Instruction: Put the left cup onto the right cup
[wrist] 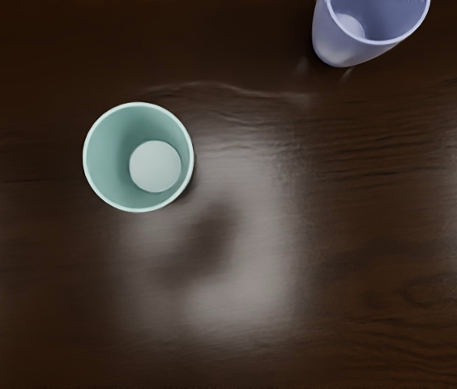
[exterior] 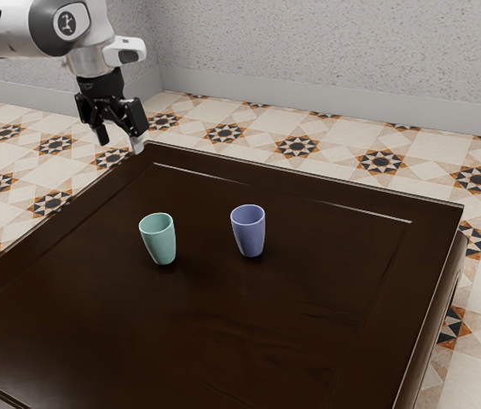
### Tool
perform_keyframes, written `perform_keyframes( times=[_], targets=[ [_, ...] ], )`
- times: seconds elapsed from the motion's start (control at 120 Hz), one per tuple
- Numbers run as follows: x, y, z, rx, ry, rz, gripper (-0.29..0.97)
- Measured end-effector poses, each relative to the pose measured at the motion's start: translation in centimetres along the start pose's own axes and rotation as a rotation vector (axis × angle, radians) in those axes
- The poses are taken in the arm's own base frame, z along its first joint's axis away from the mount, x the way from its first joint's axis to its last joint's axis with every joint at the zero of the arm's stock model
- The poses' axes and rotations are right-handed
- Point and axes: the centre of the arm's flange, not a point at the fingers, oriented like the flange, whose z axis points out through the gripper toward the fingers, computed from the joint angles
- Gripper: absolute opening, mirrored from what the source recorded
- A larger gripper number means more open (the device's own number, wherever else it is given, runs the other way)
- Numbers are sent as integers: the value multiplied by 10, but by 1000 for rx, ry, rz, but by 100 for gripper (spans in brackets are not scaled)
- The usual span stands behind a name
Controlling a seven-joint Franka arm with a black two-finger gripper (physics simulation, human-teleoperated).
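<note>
- I see the gripper (exterior: 121, 136) up in the air over the far corner of the table (exterior: 309, 298), the corner on the exterior view's left
- Fingers stand wide apart with nothing between them, so I'm carrying nothing
- Green cup (exterior: 158, 238) stands upright on the table, mouth up, well inside the edges and nearer the edge on the exterior view's left
- Purple cup (exterior: 248, 230) is also upright and mouth up, beside the green one toward the exterior view's right; there is a clear gap between them and they do not touch
- Both cups sit well apart from the gripper, lower and further in from that corner
- Wrist view looks straight down into the green cup (wrist: 138, 157): round rim, pale flat bottom, nothing inside (dark wood of the table (wrist: 334, 243) all round it)
- Purple cup (wrist: 366, 28) is cut by the wrist view's border, so I get part of its rim and inner wall
- Patterned tiled floor (exterior: 368, 162) runs round the table, with a grey wall (exterior: 351, 43) behind it
</note>
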Motion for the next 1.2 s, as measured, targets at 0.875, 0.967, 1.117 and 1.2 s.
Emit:
perform_keyframes(
  times=[0.875,0.967,1.117,1.2],
  targets=[
    [39,14,122,-22,-93,-18,68],
    [40,14,146,-28,-93,-34,68],
    [55,12,183,-25,-82,-58,68],
    [63,9,200,-20,-74,-69,68]
  ],
)
